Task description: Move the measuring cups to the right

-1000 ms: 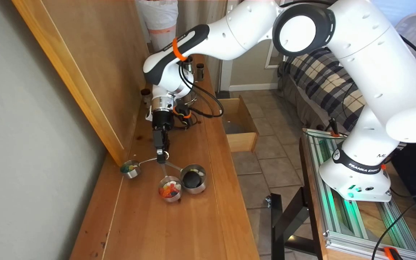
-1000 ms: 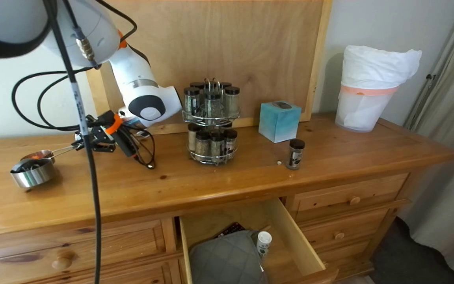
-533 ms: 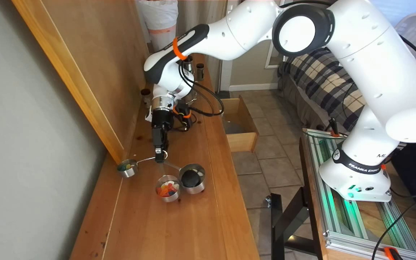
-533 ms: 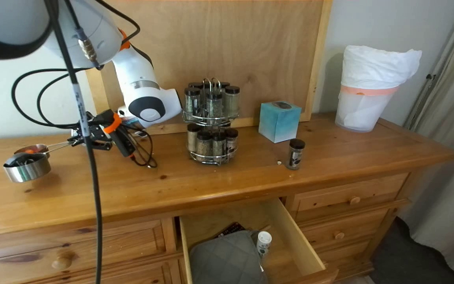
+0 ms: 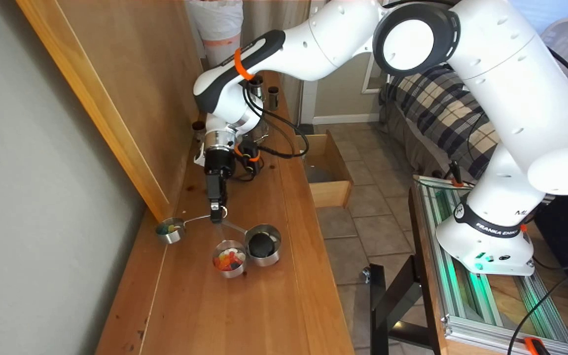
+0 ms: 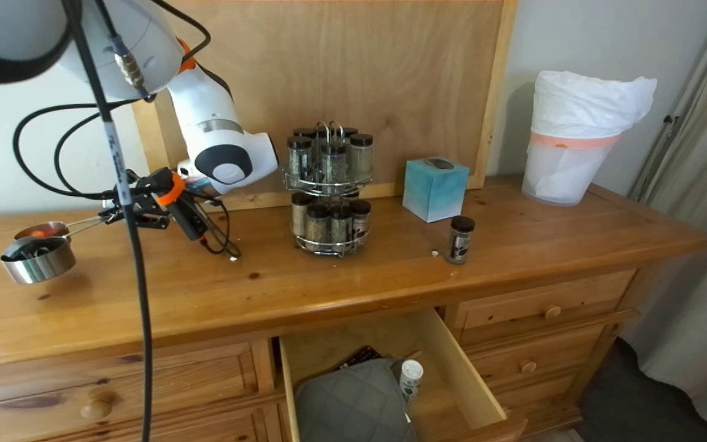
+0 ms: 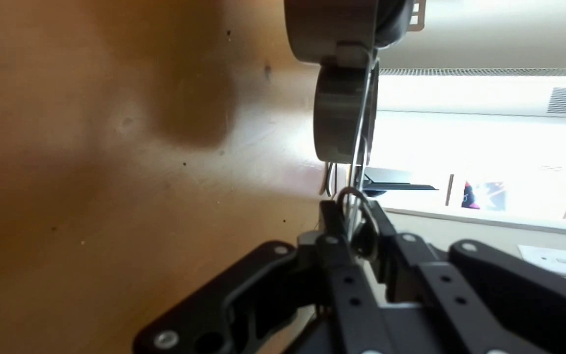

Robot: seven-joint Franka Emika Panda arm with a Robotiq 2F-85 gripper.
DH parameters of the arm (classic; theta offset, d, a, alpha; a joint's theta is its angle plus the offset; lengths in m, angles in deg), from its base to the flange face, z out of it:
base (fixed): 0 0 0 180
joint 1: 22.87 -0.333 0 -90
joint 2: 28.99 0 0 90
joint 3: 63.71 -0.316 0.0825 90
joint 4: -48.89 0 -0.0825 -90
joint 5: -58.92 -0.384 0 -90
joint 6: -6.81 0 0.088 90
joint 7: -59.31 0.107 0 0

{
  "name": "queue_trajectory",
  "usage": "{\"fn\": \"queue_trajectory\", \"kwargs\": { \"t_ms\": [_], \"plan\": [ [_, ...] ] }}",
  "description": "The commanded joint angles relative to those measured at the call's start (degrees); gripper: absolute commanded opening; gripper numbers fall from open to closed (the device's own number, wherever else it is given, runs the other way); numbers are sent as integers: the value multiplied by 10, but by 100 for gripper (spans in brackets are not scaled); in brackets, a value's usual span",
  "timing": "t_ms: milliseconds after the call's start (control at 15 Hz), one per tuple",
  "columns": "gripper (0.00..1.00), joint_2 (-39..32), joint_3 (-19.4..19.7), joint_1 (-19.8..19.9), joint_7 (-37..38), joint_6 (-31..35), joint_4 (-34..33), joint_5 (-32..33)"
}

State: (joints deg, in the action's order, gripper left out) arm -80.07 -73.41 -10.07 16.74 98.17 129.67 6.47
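Observation:
Three small steel measuring cups hang from thin silver handles (image 7: 364, 98) joined by a ring (image 7: 349, 189). In an exterior view the cups hold green (image 5: 170, 232), orange-red (image 5: 229, 260) and black (image 5: 263, 246) contents. My gripper (image 7: 354, 214) is shut on the joined handle ends, and the cups fan out beyond its fingertips. The black cup (image 6: 38, 265) and orange-red cup (image 6: 42, 230) float a little above the dresser top (image 6: 206, 288), shadows beneath them. I cannot make out the green cup in that view.
A two-tier spice rack (image 6: 329, 239) stands right of the arm, then a blue tissue box (image 6: 433, 191), a loose spice jar (image 6: 459, 240) and a white bin (image 6: 574, 141). A drawer (image 6: 470, 393) hangs open below. A wooden board (image 6: 378, 73) leans behind.
The gripper has carried the cups slightly upward and to the left in one exterior view, and they have risen off the dresser top. The grip has stayed the same.

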Motion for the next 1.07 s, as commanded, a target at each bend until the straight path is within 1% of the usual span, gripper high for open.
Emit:
{"fn": "queue_trajectory", "kwargs": {
  "t_ms": [0, 400, 533, 733, 1000],
  "plan": [
    [4, 32, 7, -11, -4, -21, 17, -10],
    [4, 62, 13, -21, 25, -46, 27, -8],
    [4, 83, 17, -22, 42, -58, 39, -9],
    [4, 126, 27, -22, 54, -70, 70, -9],
    [4, 203, 45, -14, 55, -84, 137, -20]
  ]
}}
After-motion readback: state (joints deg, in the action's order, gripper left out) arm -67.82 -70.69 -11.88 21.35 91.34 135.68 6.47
